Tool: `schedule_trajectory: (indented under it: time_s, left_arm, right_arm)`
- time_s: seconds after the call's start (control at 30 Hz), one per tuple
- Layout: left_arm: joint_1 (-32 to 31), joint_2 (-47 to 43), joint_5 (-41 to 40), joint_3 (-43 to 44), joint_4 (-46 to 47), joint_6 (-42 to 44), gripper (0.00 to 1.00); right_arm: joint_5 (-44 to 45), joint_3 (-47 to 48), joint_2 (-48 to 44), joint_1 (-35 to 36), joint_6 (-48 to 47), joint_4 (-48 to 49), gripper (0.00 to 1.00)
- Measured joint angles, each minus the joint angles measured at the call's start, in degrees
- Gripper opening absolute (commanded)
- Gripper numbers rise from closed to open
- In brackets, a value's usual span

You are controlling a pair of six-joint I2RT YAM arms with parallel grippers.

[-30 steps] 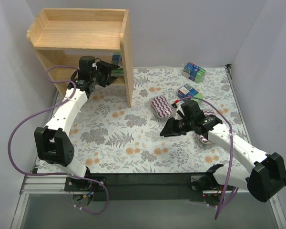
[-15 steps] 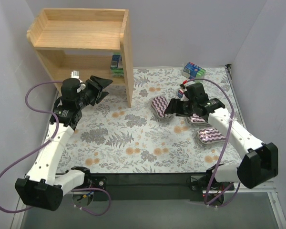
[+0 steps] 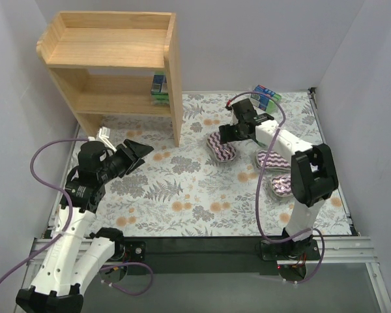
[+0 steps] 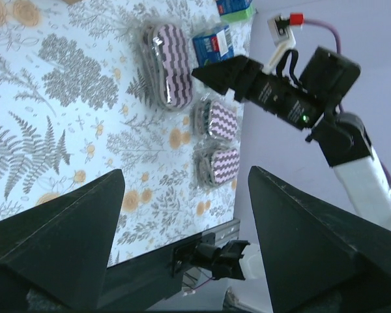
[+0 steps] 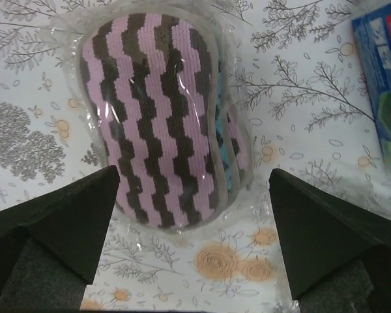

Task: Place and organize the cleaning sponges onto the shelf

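The wooden shelf [image 3: 104, 52] stands at the far left, with one blue-and-green pack [image 3: 159, 88] on its lower tier by the right wall. My left gripper [image 3: 140, 151] [image 4: 186, 173] hovers open and empty above the mat, short of the shelf. My right gripper [image 3: 224, 134] [image 5: 193, 173] is open just above a purple zigzag sponge [image 3: 220, 146] [image 5: 163, 117] [image 4: 169, 65], its fingers on either side of it, not touching. Two more purple sponges [image 3: 272, 160] [image 3: 281, 186] lie to the right. A blue-and-green pack [image 3: 264, 96] sits at the far right; another [image 5: 384, 72] [image 4: 213, 44] lies beside the right gripper.
The floral mat [image 3: 182, 189] covers the table. The shelf's tall right side panel [image 3: 174, 78] stands between the two arms' working areas. White walls close in left, right and back. A purple cable [image 3: 267, 189] loops beside the right arm.
The left arm has pulled back from the shelf's lower tier toward the near left, leaving a pack there. The right gripper has swung to the far side over the purple sponge and opened wide.
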Motion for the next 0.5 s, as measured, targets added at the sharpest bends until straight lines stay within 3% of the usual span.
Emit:
schedule_trajectory:
  time_s: [0.2, 0.33, 0.5]
  left_arm:
    - [0.00, -4.92, 0.24, -2.95, -5.97, 2.01, 0.70]
    - [0.00, -7.19, -0.02, -3.37, -9.22, 3.43, 0.70]
    - [0.00, -7.69, -0.94, -4.55, -11.65, 5.70, 0.69]
  right_arm:
    - [-2.82, 1.16, 8.26, -0.61, -2.34, 2.45, 0.82]
    - [-7.10, -0.09, 8.70, -1.03, -1.20, 5.66, 0.77]
    - [-13.68, -8.81, 5.25, -2.05, 5.86, 13.94, 0.61]
